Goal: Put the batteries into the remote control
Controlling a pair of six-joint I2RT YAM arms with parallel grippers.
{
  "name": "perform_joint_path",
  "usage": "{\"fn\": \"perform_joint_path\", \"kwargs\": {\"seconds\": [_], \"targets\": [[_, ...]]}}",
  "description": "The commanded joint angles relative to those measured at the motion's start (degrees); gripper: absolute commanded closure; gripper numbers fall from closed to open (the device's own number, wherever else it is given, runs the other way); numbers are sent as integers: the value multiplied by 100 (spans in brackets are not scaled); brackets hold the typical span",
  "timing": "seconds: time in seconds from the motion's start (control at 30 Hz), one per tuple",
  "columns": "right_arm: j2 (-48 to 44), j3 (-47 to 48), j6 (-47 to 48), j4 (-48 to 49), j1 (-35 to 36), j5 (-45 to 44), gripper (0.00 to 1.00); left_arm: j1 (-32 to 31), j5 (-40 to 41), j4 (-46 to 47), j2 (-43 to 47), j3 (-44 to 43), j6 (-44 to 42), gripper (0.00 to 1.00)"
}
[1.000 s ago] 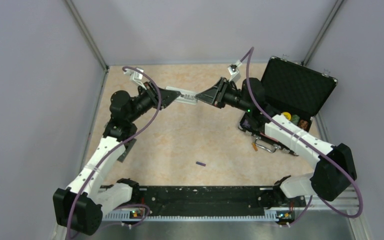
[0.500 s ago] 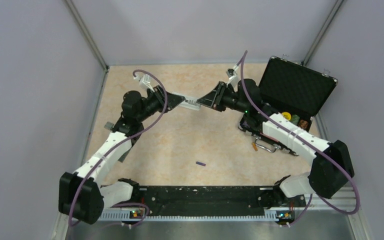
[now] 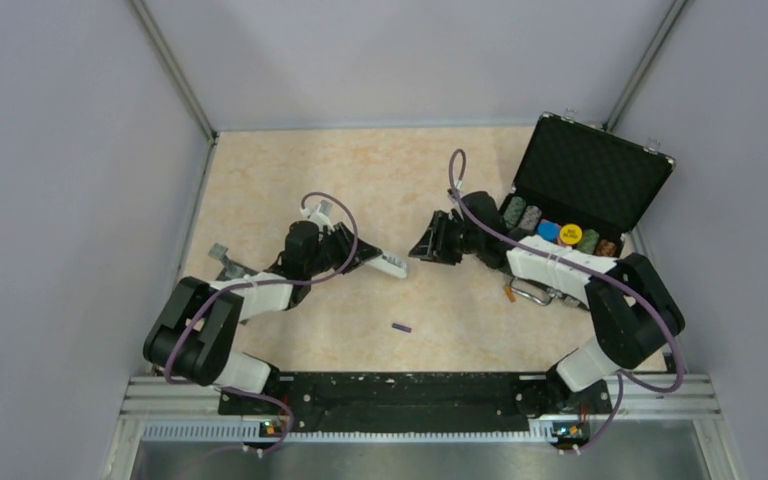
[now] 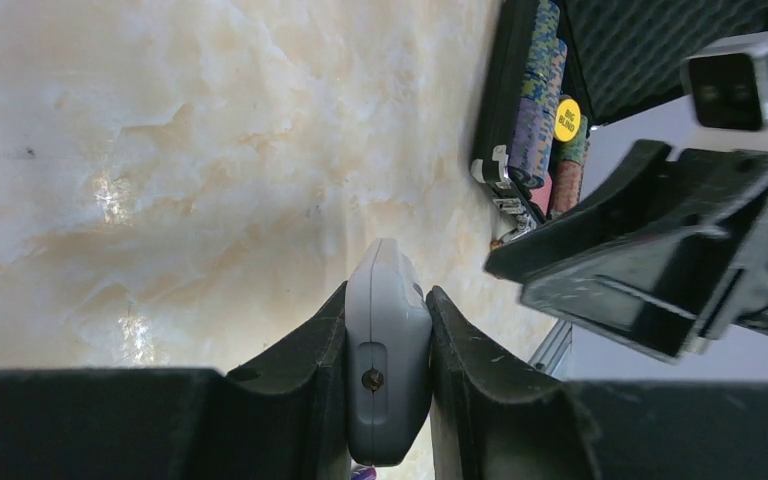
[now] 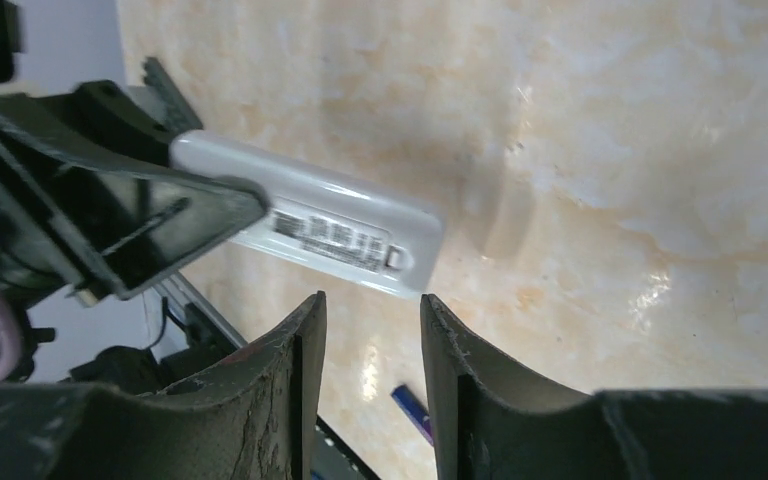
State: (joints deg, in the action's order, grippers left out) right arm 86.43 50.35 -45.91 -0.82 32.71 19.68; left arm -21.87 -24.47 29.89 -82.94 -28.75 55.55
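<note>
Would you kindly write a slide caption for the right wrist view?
Left gripper holds the white remote before the open right gripper.

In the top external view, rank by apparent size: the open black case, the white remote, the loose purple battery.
1. open black case, largest by far.
2. remote control, though only its free end shows.
3. battery, smallest.

Slim white plastic remote control point(image 5: 310, 225): was smooth, faintly glossy.
Beige marbled tabletop point(image 5: 660, 150): was polished, reflective.
Black right-gripper fingers point(image 5: 260, 400): were matt, scuffed.
</note>
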Motion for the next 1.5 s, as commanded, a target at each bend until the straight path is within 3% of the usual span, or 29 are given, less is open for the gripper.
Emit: {"fn": "perform_joint_path", "kwargs": {"seconds": [0.0,0.33,0.57,1.13,1.47], "targets": [[298,-308,77,735,-31,452,60,-111,175,1127,13,264,-220,100],[741,-728,-243,1939,90,843,71,-258,554,1423,-231,779,-854,100],[1072,-856,-499,2436,171,960,64,-292,987,1248,-176,968,-1094,100],[1571,-798,-784,3005,184,1046,67,-287,1276,140,-240,703,-1053,100],[1731,-860,-993,3294,183,1097,66,-292,1299,88,-381,691,-1034,100]]}}
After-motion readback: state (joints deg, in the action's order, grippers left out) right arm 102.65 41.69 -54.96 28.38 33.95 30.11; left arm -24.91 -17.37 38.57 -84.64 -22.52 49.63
